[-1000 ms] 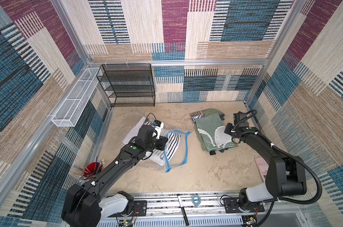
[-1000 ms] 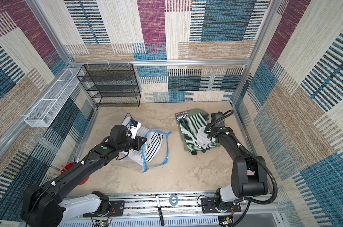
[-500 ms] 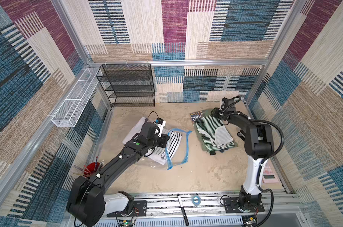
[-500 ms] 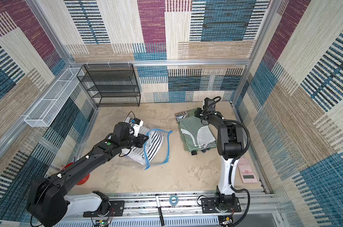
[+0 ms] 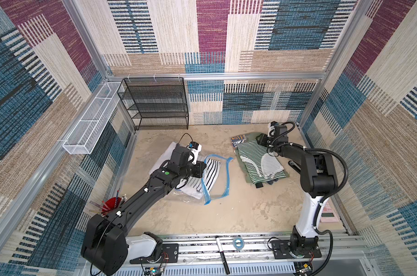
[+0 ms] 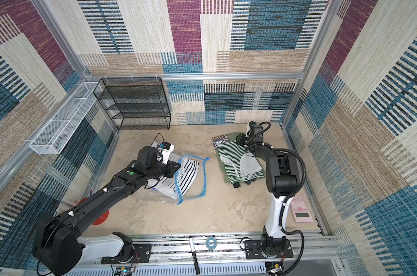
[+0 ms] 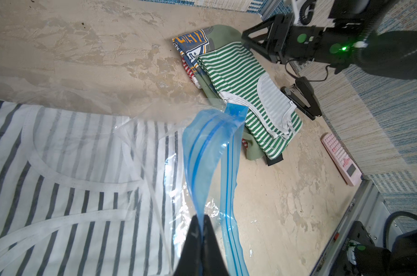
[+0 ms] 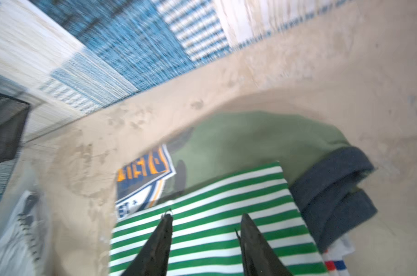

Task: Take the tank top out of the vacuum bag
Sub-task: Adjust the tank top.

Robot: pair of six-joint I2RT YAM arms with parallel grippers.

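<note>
The vacuum bag (image 5: 217, 193) lies mid-floor, clear plastic with a blue zip strip (image 7: 202, 153) round its mouth. Inside it lies the tank top (image 5: 211, 174), white with black stripes, also seen in the left wrist view (image 7: 71, 167) and in a top view (image 6: 188, 174). My left gripper (image 7: 201, 216) is shut on the upper lip of the zip strip and holds it lifted; both top views show it at the bag's mouth (image 5: 204, 168) (image 6: 178, 166). My right gripper (image 8: 206, 215) hovers open over a green-striped top (image 8: 214, 191) on a folded pile (image 5: 255, 155), at the pile's far end (image 5: 260, 138).
A black mesh shelf (image 5: 155, 102) stands at the back wall, a white wire basket (image 5: 90, 121) on the left wall. A red cup of pens (image 5: 109, 204) sits near left. A pink calculator (image 6: 300, 208) lies near right. A black clip (image 7: 300, 95) lies beside the pile.
The right arm has swung from the near right side of the pile to its far end and its jaws have narrowed slightly. The left gripper has stayed shut on the strip, shifting a little.
</note>
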